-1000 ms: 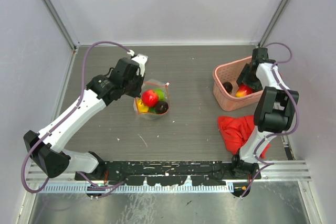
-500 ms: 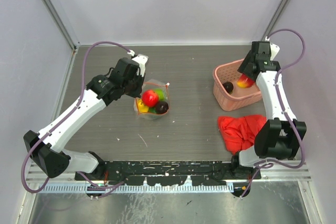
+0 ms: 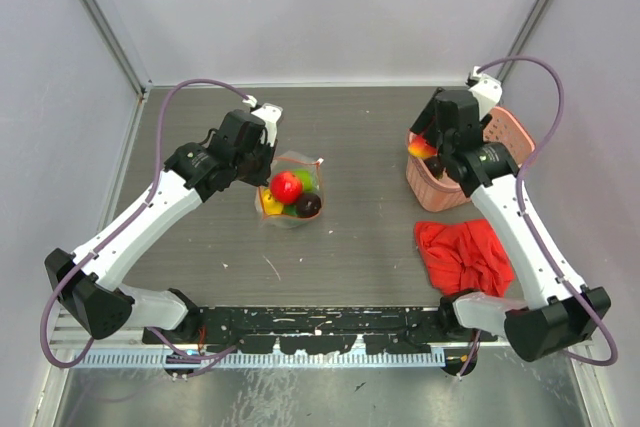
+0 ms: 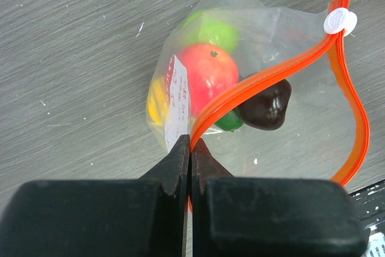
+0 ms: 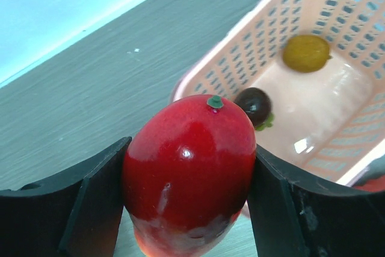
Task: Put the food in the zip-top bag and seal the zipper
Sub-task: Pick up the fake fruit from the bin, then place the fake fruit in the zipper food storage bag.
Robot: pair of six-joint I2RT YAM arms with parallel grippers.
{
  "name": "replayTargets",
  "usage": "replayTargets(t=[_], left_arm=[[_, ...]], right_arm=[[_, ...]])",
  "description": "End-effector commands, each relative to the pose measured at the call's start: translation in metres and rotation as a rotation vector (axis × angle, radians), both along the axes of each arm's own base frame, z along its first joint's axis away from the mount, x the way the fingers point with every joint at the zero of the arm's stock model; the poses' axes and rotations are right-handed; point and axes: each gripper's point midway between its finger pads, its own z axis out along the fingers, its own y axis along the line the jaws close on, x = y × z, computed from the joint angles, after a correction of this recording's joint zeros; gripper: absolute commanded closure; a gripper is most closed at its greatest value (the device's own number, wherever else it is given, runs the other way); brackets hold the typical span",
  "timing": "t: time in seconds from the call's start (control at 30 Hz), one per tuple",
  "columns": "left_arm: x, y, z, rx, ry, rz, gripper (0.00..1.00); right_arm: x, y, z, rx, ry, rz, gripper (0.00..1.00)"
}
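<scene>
The clear zip-top bag (image 3: 290, 192) lies mid-table with red, green, yellow and dark brown toy fruits inside. In the left wrist view its orange zipper (image 4: 264, 76) gapes open in a loop, a white slider at the far end. My left gripper (image 4: 191, 144) is shut on the zipper strip at the bag's near edge. My right gripper (image 5: 189, 179) is shut on a red mango-like toy fruit (image 5: 189, 170) and holds it above the left rim of the pink basket (image 3: 440, 192); the fruit shows orange-red in the top view (image 3: 422, 148).
The pink basket (image 5: 313, 100) still holds a dark brown fruit (image 5: 253, 105) and a yellow-olive fruit (image 5: 306, 52). A red cloth (image 3: 465, 252) lies in front of the basket. Walls enclose the table at the back and sides.
My right gripper has lifted the red fruit out of the basket and moved left, over the basket's left rim. My left gripper and the bag have not moved.
</scene>
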Motion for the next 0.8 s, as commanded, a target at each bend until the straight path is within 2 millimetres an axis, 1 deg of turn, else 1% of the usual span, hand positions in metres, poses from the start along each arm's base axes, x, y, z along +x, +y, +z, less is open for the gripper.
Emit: replayTargets(t=[0.0,0.07,0.27,0.43,0.53,0.6,0.63,0.77], left_arm=[[0.005,-0.007,0.027,-0.075,-0.062,0.003,1.00],[0.005,-0.006,0.028,-0.076,-0.064,0.002,1.00],[0.005,-0.006,0.031,-0.081,-0.063,0.015,1.00],[0.006,-0.011,0.034,-0.107,-0.050,0.023,1.00],[0.005,-0.017,0.036,-0.134,-0.026,0.014,1.00],[0.004,-0.021,0.037,-0.151,-0.012,0.012,1.00],[0.004,-0.023,0.036,-0.157,-0.006,0.014,1.00],[0.004,-0.026,0.035,-0.169,0.019,0.026,1.00]], right_arm=[[0.000,0.030,0.034,0.079,-0.165,-0.005,0.76],[-0.005,0.052,0.037,0.082,-0.193,0.026,0.76],[-0.023,0.126,0.042,0.097,-0.262,0.161,0.76],[-0.042,0.175,0.045,0.116,-0.326,0.261,0.76],[-0.054,0.199,0.043,0.132,-0.358,0.316,0.76],[-0.061,0.211,0.043,0.137,-0.380,0.343,0.75],[-0.066,0.220,0.047,0.149,-0.401,0.367,0.75],[-0.078,0.241,0.044,0.159,-0.441,0.420,0.74]])
